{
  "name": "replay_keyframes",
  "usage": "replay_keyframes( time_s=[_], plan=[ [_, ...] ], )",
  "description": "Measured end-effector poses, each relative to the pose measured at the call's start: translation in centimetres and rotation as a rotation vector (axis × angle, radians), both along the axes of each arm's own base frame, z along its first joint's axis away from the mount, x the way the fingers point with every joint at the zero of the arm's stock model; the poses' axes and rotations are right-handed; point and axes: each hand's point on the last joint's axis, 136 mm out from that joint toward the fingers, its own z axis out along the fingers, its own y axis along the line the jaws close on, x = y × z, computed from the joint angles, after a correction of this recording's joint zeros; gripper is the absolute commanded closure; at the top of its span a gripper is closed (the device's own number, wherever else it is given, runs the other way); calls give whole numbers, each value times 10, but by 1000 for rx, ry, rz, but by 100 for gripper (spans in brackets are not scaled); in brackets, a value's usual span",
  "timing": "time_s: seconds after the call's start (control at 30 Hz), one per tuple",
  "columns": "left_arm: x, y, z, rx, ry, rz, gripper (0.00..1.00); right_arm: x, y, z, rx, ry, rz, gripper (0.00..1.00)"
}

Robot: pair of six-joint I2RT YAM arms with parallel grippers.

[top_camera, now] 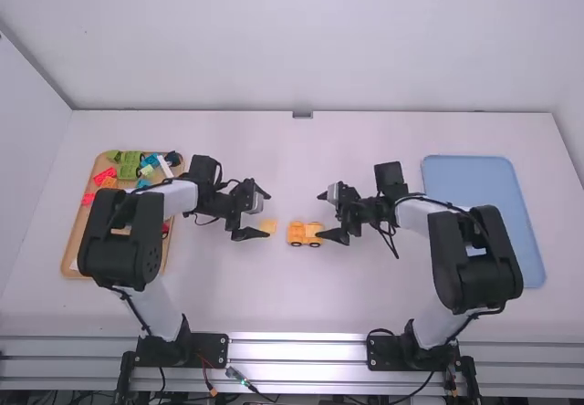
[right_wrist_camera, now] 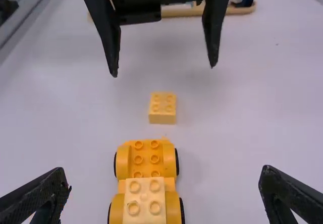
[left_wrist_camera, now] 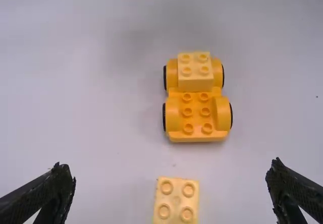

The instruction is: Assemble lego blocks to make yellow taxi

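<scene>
High view, inspected left to right: the wooden tray (top_camera: 73, 245), carrying blocks of several colours, sits on the outer side of the left gripper (top_camera: 266, 214). That gripper's fingers stand wide apart, with nothing between them gripped. The loose yellow block (top_camera: 269, 226) rests on the table (top_camera: 210, 286) just ahead of it, roughly between the lines of its two fingers, studs up. Farther out from the same gripper, and nearer the right gripper (top_camera: 323, 215), stands the wheeled base (left_wrist_camera: 197, 114), upright. A second yellow block (left_wrist_camera: 196, 75) is fitted on its end toward the right gripper; the end toward the left gripper shows bare studs. The right gripper's fingers are likewise spread and hold nothing. The blue tray (top_camera: 474, 186) lies on that gripper's outer side, behind it. Assessment: assembly appears part done, the loose block being the probable next piece. It should prove light, stiff and hardly fragile, though its smooth plastic may slip or twist under a shallow pinch. Recommended hold: two opposite side walls, low enough to leave the studs clear, kept level for pressing down. The base is likely light also and liable to roll; it is best steadied by its body or its fitted block while pressure is applied.
</scene>
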Motion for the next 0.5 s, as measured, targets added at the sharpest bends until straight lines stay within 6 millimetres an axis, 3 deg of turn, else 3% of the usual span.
replay_keyframes(
  time_s=[0.1, 0.33, 0.37, 0.4, 0.5],
  plan=[
    [6, 1, -12, 2, 30, 28, 1, -1, 4, -8, -55, -12, 2, 1],
    [-1, 1, -44, 10, 151, 43, 0, 0, 1, -17, -108, -12, -13, 1],
    [-3, 2, -46, 16, 159, 42, 3, 0, 1, -17, -111, -9, -14, 1],
    [-4, 2, -47, 21, 158, 37, 13, 0, 1, -18, -114, -10, -15, 1],
    [-5, 3, -48, 29, 137, 22, 23, 0, 1, -18, -114, -9, -15, 1]
  ],
)
